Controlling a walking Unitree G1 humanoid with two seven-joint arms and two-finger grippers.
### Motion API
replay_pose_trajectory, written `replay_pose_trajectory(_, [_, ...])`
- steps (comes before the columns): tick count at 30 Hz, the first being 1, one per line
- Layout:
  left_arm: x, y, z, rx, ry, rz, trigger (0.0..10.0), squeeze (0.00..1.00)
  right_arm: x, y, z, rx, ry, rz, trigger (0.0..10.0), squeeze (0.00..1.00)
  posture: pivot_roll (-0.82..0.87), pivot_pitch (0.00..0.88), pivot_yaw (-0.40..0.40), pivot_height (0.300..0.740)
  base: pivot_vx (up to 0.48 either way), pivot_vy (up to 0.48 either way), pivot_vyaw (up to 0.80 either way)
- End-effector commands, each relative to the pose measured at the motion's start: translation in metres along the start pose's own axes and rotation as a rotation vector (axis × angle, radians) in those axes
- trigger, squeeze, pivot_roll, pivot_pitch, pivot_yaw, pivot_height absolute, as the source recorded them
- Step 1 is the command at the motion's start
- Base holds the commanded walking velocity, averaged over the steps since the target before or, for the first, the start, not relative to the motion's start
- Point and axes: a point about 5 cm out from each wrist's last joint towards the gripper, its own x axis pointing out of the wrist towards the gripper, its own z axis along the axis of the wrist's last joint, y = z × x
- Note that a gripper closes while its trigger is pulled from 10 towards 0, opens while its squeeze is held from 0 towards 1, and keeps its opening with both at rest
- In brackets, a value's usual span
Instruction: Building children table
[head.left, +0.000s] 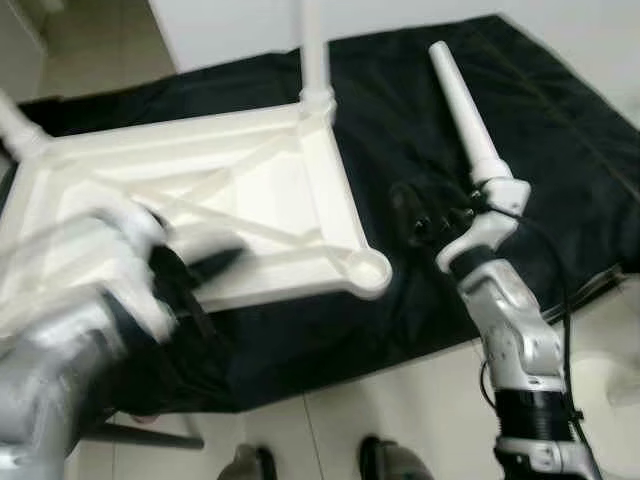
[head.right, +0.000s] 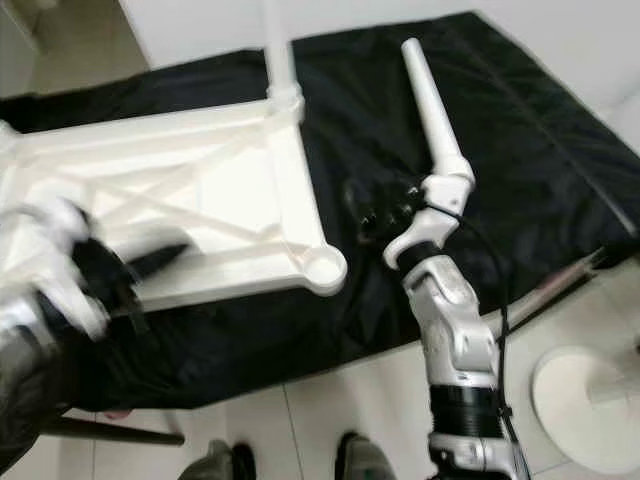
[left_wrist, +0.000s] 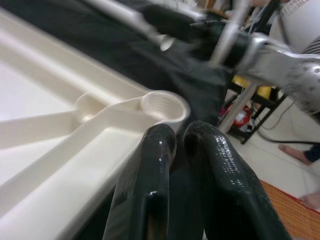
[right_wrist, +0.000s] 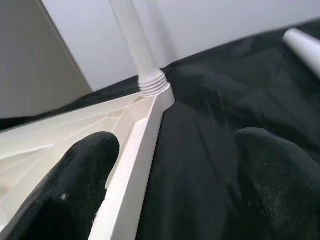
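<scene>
The right gripper's (right_wrist: 165, 190) jaws stand wide apart with nothing between them, black cloth and the tabletop's edge visible through the gap; the left gripper's (left_wrist: 175, 145) two fingers lie pressed together, gripping nothing. The white tabletop (head.left: 230, 200) rests upside down on the black cloth (head.left: 520, 130), ribs facing up. One leg (head.left: 315, 50) stands screwed into the far corner socket, and another rises at the far-left corner (head.left: 15, 125). The near-right corner socket (head.left: 365, 268) is empty, its internal thread visible in the left wrist view. A loose white leg (head.left: 465, 110) lies on the cloth just beyond the right gripper, its thick end nearest the wrist. The step in hand appears to be picking up this leg for the empty socket. To do it well, close on the leg near its thick end, where the taper gives the fingers least chance to slide. Bring the threaded end squarely over the socket, keep the leg upright, and start turning only once the thread seats; a tilted start would likely cross-thread. The left gripper, hovering blurred above the tabletop's near edge, is well placed to press down and stop the top from rotating.
</scene>
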Motion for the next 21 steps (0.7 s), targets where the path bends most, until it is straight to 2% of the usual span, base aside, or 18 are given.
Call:
replay_pose_trajectory(1, [0.012, -0.008, -0.003, 0.013, -0.006, 0.007, 10.0, 0.00, 0.001, -0.009, -0.003, -0.065, 0.000, -0.065, 10.0, 0.00, -0.06, 0.111, 0.057, 0.740, 0.000, 0.000, 0.00])
replay_pose_trajectory(2, [0.018, -0.007, -0.006, -0.021, -0.016, 0.042, 10.0, 0.00, 0.002, -0.013, -0.003, -0.079, -0.001, -0.077, 10.0, 0.00, -0.06, 0.111, 0.057, 0.740, 0.000, 0.000, 0.00])
replay_pose_trajectory(4, [0.027, -0.005, -0.007, -0.028, -0.042, 0.112, 10.0, 0.00, 0.004, -0.020, -0.002, -0.061, -0.008, -0.103, 10.0, 0.00, -0.06, 0.110, 0.050, 0.740, 0.000, 0.000, 0.00])
replay_pose_trajectory(5, [0.027, -0.005, -0.007, -0.028, -0.042, 0.112, 10.0, 0.00, 0.004, -0.020, -0.002, -0.061, -0.008, -0.103, 10.0, 0.00, -0.06, 0.110, 0.050, 0.740, 0.000, 0.000, 0.00])
replay_pose_trajectory(7, [0.038, -0.003, -0.007, -0.001, -0.046, 0.207, 10.0, 0.00, 0.006, -0.027, -0.001, -0.086, -0.008, -0.144, 10.0, 0.00, -0.06, 0.116, 0.045, 0.740, 0.000, 0.000, 0.00])
replay_pose_trajectory(14, [0.054, 0.002, 0.000, -0.025, -0.082, 0.324, 10.0, 0.00, 0.013, -0.042, 0.002, -0.122, -0.015, -0.244, 10.0, 0.00, -0.06, 0.131, 0.040, 0.740, 0.000, 0.000, 0.00])
replay_pose_trajectory(18, [0.058, 0.005, 0.002, -0.025, -0.097, 0.359, 10.0, 0.00, 0.015, -0.045, 0.004, -0.138, -0.024, -0.265, 10.0, 0.00, -0.06, 0.137, 0.037, 0.740, 0.000, 0.000, 0.00])
replay_pose_trajectory(21, [0.063, 0.023, 0.008, -0.037, -0.130, 0.478, 10.0, 0.00, 0.021, -0.055, 0.007, -0.178, -0.034, -0.301, 10.0, 0.00, -0.05, 0.156, 0.029, 0.740, 0.000, 0.000, 0.00])
